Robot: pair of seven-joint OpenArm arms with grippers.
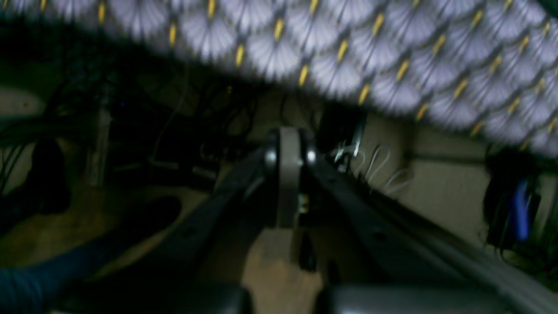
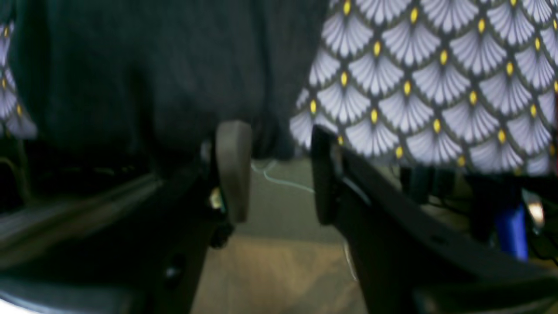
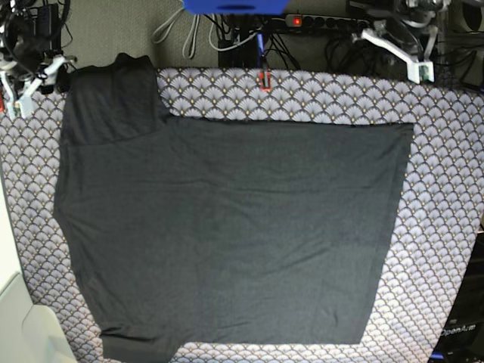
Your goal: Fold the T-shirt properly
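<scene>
Charcoal T-shirt (image 3: 227, 234) spread flat, long axis along worktop (image 3: 446, 227). Sleeve edge just ahead of my right claw (image 2: 272, 172), jaws apart, empty; left claw (image 1: 288, 183) closed, farther off.

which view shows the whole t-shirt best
The base view: the T-shirt lies spread flat on the tablecloth, every edge visible. The right wrist view catches only a dark fabric patch beyond the right gripper. The left wrist view shows only a tiny bit in the top right corner.
</scene>
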